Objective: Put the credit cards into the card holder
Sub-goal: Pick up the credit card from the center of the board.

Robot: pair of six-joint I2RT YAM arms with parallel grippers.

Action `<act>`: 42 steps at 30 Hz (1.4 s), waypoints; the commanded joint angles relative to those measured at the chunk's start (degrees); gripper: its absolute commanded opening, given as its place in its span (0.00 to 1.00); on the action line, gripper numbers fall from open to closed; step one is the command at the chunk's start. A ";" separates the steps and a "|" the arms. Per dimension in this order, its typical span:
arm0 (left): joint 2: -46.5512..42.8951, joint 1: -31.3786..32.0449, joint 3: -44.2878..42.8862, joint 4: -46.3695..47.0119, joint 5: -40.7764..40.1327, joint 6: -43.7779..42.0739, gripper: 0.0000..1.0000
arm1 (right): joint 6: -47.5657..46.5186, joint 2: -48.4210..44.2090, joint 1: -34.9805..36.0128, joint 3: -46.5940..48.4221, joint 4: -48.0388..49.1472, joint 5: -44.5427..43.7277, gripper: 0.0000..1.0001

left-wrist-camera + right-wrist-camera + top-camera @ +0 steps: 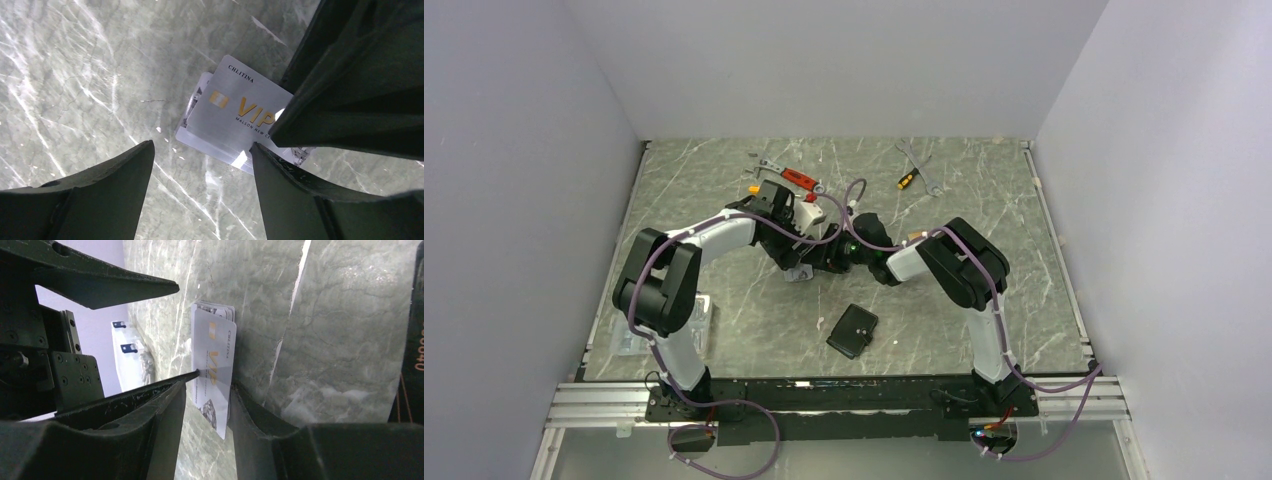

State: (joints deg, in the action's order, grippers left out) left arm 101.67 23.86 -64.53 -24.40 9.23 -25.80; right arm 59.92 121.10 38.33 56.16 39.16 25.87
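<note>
The step in hand, as I judge it, is lifting the top card off the pile. The silver VIP card (235, 107) lies uppermost on the small stack of credit cards (196, 142), about the middle of the counter (984, 260) and a little left of centre. To do it well I should pinch only that one card by its edge and keep the lower finger from catching the cards beneath. I should raise it slowly so the rest stay flat, and grip firmly enough that the slick card cannot pivot. My right hand (214, 390) stands about half open astride the card's edge, one fingertip (196, 373) held above its printed face and the other finger down beside it. The card is not clamped yet. My left hand (200, 185) hovers over the same pile, spread wide and holding nothing, with one finger (300, 195) just beside the pile's edge, where it could steady the stack. The card holder (852, 331) lies apart from both hands, toward the near edge around the centre. It looks folded shut, so it will likely need opening before any card can go in.
</note>
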 commanded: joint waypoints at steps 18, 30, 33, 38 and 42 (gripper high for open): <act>-1.39 -2.86 -3.19 -0.56 -0.25 0.73 0.81 | 0.37 3.69 -0.56 -3.09 -2.97 -1.17 0.36; 1.49 -0.70 -2.71 1.34 -0.79 0.75 0.81 | 1.17 4.22 -0.64 -4.12 -1.54 -1.41 0.34; 1.84 -0.18 -2.16 1.77 -0.88 0.89 0.81 | 1.29 4.10 -0.64 -4.50 -1.26 -1.53 0.34; 2.68 0.78 -1.26 2.46 -1.92 0.34 0.81 | 1.80 3.78 -0.62 -5.40 -0.45 -1.76 0.34; 2.57 1.15 -0.91 2.06 -0.82 0.38 0.81 | 1.77 3.36 -0.62 -6.09 -0.41 -2.22 0.33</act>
State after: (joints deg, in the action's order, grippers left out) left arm 103.35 24.38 -66.48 -23.07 8.16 -25.65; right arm 63.48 122.41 37.89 52.90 45.67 26.46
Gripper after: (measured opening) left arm 0.809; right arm 0.334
